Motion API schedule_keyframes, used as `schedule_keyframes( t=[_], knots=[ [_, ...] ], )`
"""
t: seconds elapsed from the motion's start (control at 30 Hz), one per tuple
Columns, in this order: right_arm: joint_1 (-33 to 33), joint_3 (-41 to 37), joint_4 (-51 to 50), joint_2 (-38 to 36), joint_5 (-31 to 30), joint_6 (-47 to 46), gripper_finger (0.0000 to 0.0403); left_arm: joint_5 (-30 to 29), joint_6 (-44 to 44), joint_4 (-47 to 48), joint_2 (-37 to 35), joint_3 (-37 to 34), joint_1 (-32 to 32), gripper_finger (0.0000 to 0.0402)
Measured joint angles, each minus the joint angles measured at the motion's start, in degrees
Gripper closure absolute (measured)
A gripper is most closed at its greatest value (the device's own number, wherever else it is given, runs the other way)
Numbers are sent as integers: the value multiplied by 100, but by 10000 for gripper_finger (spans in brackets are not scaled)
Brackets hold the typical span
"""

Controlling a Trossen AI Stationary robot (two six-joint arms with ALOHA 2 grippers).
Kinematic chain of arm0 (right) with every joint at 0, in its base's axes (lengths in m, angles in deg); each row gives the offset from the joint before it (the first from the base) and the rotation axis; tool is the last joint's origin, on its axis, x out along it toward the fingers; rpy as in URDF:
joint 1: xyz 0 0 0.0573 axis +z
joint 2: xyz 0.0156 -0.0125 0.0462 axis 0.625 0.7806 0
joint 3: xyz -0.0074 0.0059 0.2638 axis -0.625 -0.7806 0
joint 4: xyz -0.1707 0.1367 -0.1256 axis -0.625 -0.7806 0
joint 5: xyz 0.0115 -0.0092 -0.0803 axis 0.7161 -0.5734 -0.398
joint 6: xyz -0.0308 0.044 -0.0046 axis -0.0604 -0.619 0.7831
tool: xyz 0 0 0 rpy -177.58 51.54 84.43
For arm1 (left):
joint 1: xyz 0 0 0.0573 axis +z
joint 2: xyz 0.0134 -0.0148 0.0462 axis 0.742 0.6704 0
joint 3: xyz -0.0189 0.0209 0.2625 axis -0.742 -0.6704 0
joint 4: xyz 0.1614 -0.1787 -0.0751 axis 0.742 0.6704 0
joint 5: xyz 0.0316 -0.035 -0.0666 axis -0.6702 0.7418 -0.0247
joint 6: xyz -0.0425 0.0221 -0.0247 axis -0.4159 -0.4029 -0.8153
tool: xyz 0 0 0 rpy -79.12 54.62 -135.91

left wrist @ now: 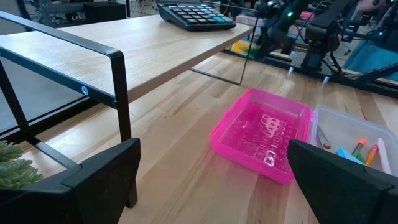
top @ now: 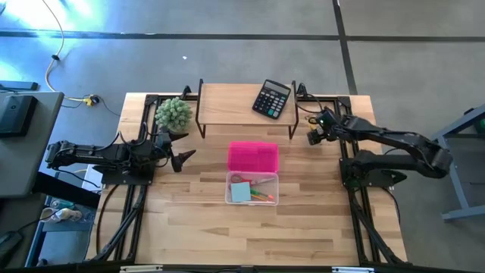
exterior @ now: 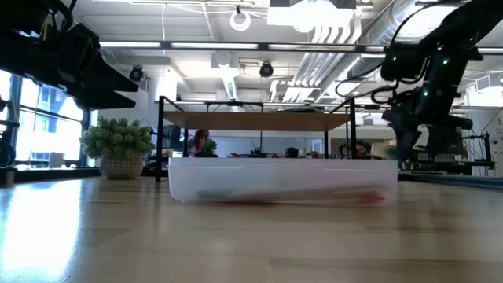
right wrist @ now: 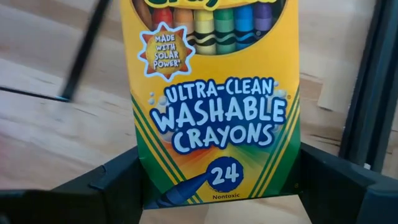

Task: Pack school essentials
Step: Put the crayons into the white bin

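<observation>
My right gripper [right wrist: 217, 186] is shut on a yellow-and-green crayon box [right wrist: 214, 93], at the table's far right beside the shelf's right leg [top: 314, 136]. A clear bin [top: 252, 188] at the table's middle holds a light-blue notepad [top: 241, 192], red-handled scissors [top: 242, 180] and thin pencils [top: 263, 196]. Its pink lid [top: 253, 156] lies flat on the table just behind it. My left gripper [top: 186, 157] waits open at the left, pointing toward the lid [left wrist: 261, 134]. My right gripper pinches the crayon box between its two fingers, one on each narrow side [right wrist: 142, 177] at the end nearest the wrist. The fingers slant steeply down from above. The printed front faces the wrist camera, and the rest of the box sticks out beyond the fingertips.
A wooden shelf [top: 227, 102] on black legs spans the far side, with a black calculator [top: 271, 98] on top. A fuzzy green plant ball [top: 173, 114] stands at the far left. Bare tabletop lies in front of the bin.
</observation>
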Motion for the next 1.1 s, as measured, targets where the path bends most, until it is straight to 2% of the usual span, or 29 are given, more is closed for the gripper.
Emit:
schedule_keyframes(
  t=[0.3, 0.6, 0.8, 1.1],
  knots=[
    [659, 11, -428, -1473, -641, -601, 75, 0, 0, 0, 2, 0, 0, 7],
    [1152, 31, -104, -2437, -767, -545, 75, 0, 0, 0, 2, 0, 0, 7],
    [1609, 543, -175, -2570, -1134, -203, 75, 0, 0, 0, 2, 0, -2, 7],
    [2578, 1119, -188, -2038, -1561, -81, 75, 0, 0, -1, 2, 0, -1, 7]
  ],
)
